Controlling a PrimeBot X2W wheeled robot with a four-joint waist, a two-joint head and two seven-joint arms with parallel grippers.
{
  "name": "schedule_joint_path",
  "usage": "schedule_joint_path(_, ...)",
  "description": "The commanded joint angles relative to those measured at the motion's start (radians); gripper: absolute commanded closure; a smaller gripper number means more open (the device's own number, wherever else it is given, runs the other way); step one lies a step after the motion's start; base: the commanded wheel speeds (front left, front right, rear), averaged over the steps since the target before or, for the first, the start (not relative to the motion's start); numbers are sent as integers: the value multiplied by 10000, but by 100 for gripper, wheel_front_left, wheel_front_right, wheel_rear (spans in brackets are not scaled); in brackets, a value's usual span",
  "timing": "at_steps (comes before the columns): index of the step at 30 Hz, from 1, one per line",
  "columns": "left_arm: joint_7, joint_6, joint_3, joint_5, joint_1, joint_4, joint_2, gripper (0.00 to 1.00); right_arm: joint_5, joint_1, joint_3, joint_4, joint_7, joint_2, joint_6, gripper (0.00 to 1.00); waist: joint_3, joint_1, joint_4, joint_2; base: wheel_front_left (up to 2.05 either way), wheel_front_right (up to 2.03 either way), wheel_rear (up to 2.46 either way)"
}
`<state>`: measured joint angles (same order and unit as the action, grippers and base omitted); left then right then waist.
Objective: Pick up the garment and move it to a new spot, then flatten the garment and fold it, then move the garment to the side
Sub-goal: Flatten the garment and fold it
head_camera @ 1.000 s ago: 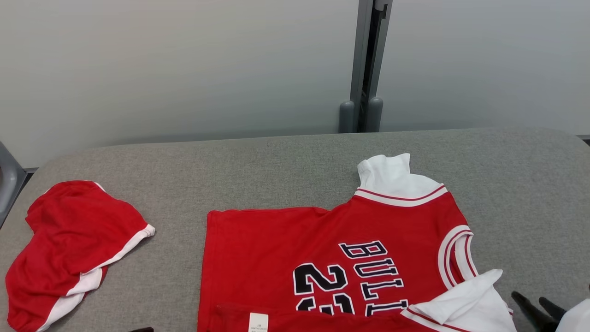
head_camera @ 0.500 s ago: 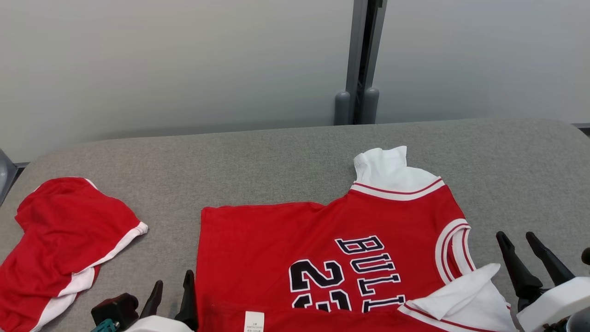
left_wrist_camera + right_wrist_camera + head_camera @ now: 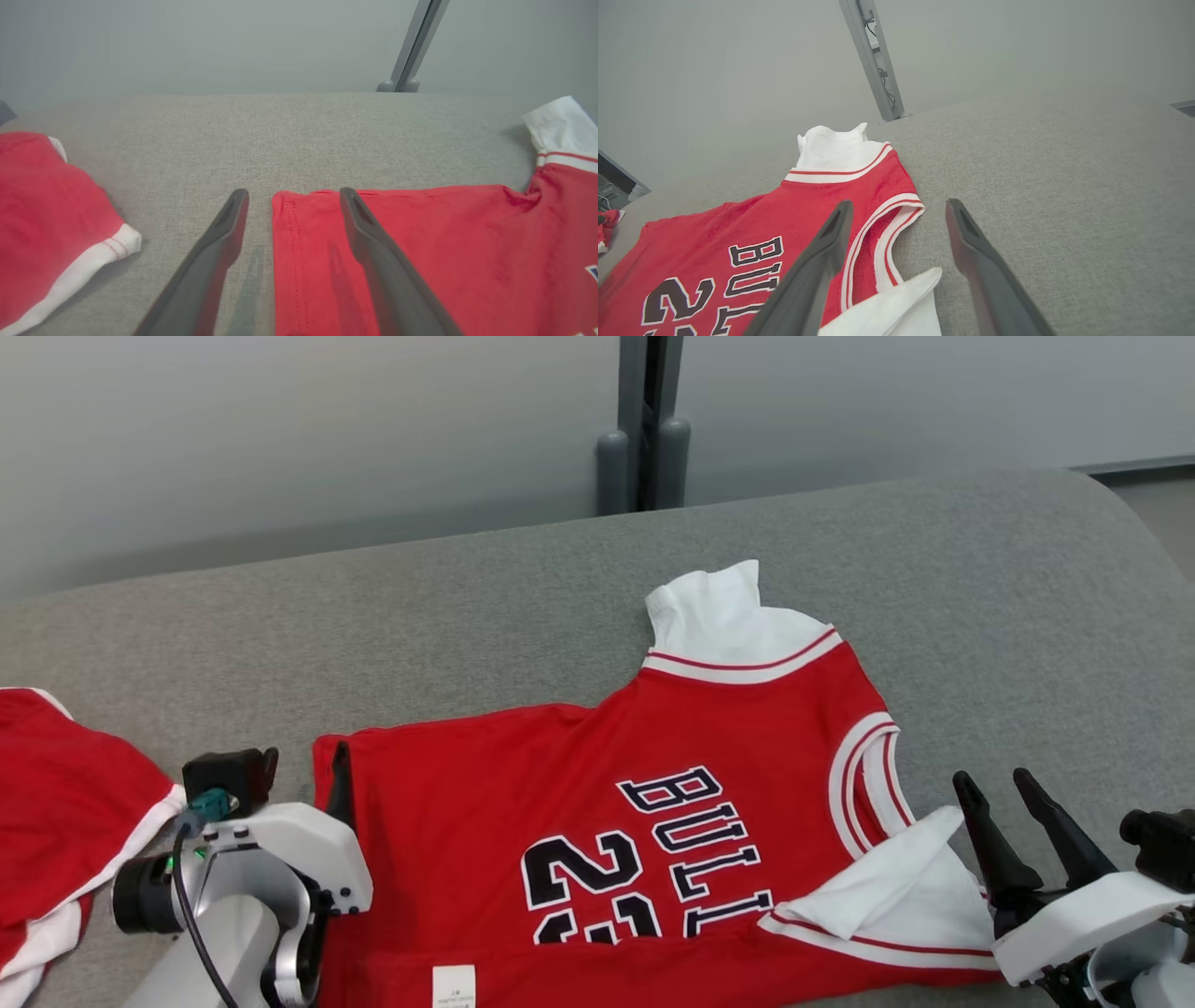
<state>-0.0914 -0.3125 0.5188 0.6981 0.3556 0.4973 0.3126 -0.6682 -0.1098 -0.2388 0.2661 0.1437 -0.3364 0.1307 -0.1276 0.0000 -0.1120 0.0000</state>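
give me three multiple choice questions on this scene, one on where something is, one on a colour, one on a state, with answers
1. Where do the shorts lie from the jersey?
A. on the robot's left of it
B. on top of it
C. on the robot's right of it

2. What colour are the jersey's sleeves?
A. blue
B. white
C. black

3. How is the left claw?
A. shut on the shorts
B. shut on a sleeve
C. open at the jersey's corner

Answers:
1 A: the shorts sit at the head view's left edge, apart from the jersey.
2 B: both sleeves show white against the red body.
3 C: its fingers stand apart, one over the table, one over the red cloth.
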Motion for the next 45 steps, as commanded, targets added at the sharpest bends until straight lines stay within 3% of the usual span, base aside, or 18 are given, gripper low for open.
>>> schedule_joint_path(1,75,-1,46,-99,248,169,110,0,36,-123,-26,21,105,4,1,0,-323,0,-329,0,0,0,0)
schedule_joint_path(10,1109,202,547,-513,1580,1955,402,0,-259,-437,-354,457,412,111,1,0,-645,0,-770,0,0,0,0)
schedule_joint_path(17,1480,516,658,-358,1929,2594,307,0,-393,-490,-464,671,581,119,1,0,-697,0,-780,0,0,0,0)
schedule_joint_path(18,1501,586,633,-305,1949,2658,277,44,-418,-514,-479,708,607,119,1,0,-702,0,-772,0,0,0,0)
schedule_joint_path(19,1522,647,607,-242,1978,2721,249,75,-438,-545,-492,736,613,115,1,0,-707,0,-763,0,0,0,0)
schedule_joint_path(20,1562,680,591,-185,2013,2773,221,95,-446,-572,-506,767,625,113,1,0,-711,0,-752,0,0,0,0)
schedule_joint_path(21,1583,726,606,-178,2034,2824,177,100,-448,-591,-520,796,637,110,1,0,-716,0,-741,0,0,0,0)
schedule_joint_path(33,316,1073,389,90,2193,2903,-286,100,-428,-816,-595,833,701,-114,1,0,-757,0,-323,0,0,0,0)
schedule_joint_path(45,-85,1121,762,-51,1823,1910,-740,100,-184,-2359,-589,932,-30,-483,1,0,-889,0,841,0,0,0,0)
